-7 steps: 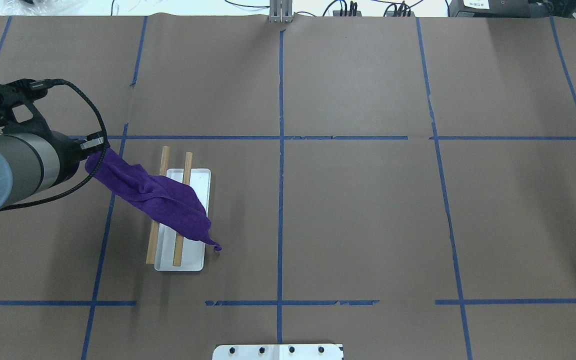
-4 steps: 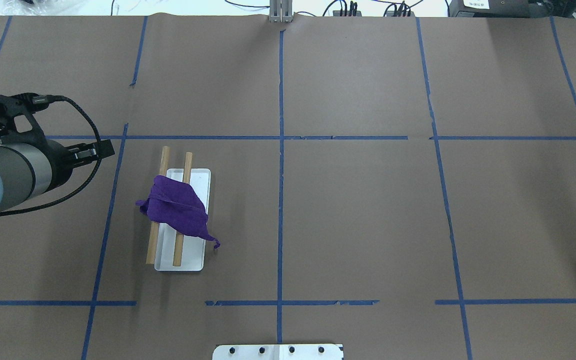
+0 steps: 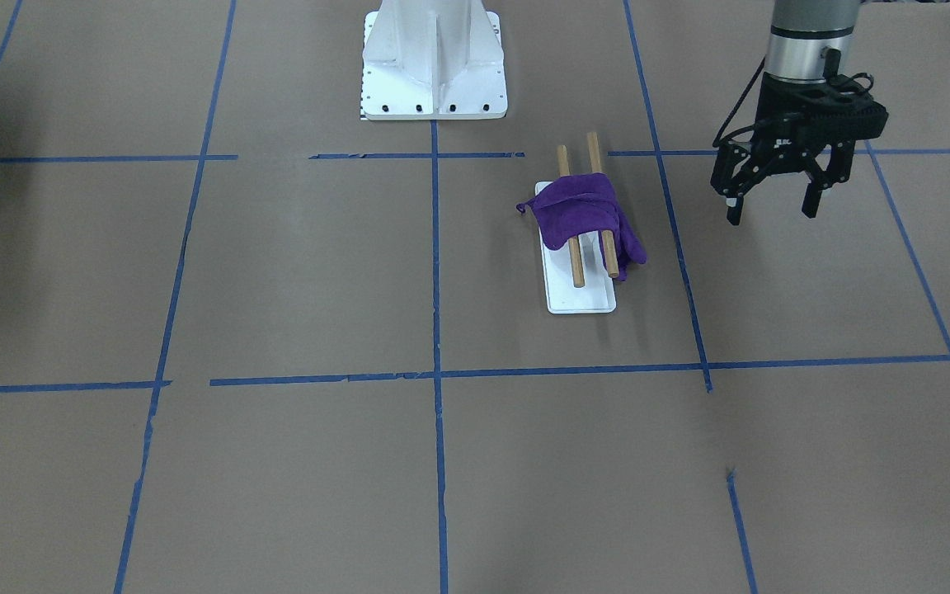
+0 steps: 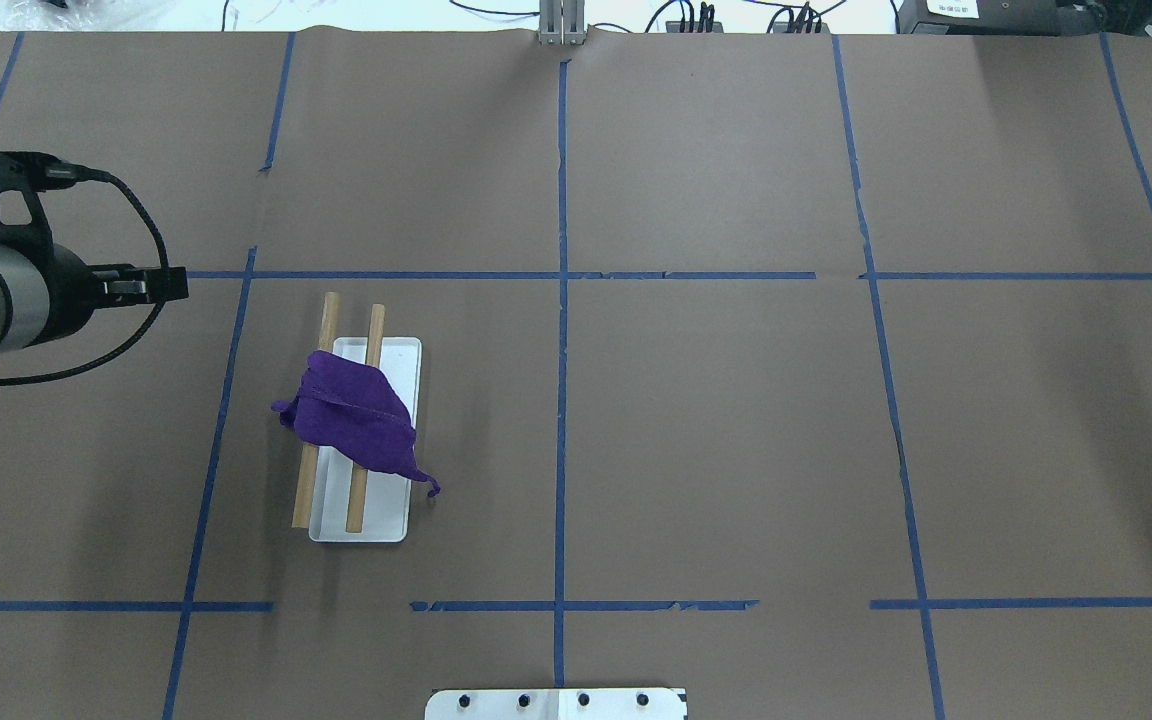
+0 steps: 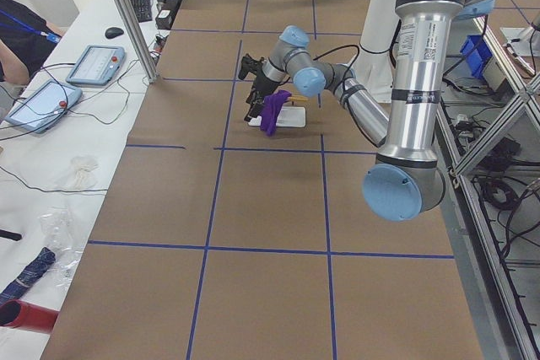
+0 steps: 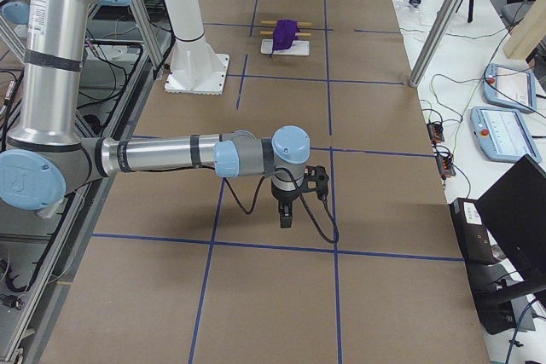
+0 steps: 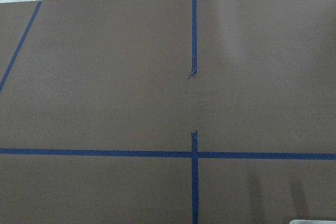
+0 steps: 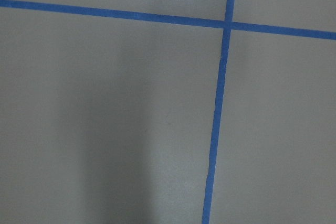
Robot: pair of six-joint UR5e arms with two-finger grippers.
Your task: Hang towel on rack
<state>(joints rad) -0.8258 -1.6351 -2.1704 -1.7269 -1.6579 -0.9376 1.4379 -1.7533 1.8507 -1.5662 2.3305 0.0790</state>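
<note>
The purple towel lies draped across both wooden rods of the rack, one end hanging off the outer rod and a pointed corner trailing off the white base. In the front view the towel covers the rods' middle above the rack's base. My left gripper is open and empty, held above the table well to the rack's side, also seen from overhead. My right gripper shows only in the right side view, low over the table far from the rack; it is open and empty.
The large white pedestal with bolt holes stands at the robot's edge, its plate at the overhead view's bottom. Blue tape lines grid the brown table cover. Operator tablets and cables lie beyond the far edge.
The left gripper let go of the towel's end, which dropped over the rods. The gripper then drew back away from the rack, empty. The towel has since stayed still.
</note>
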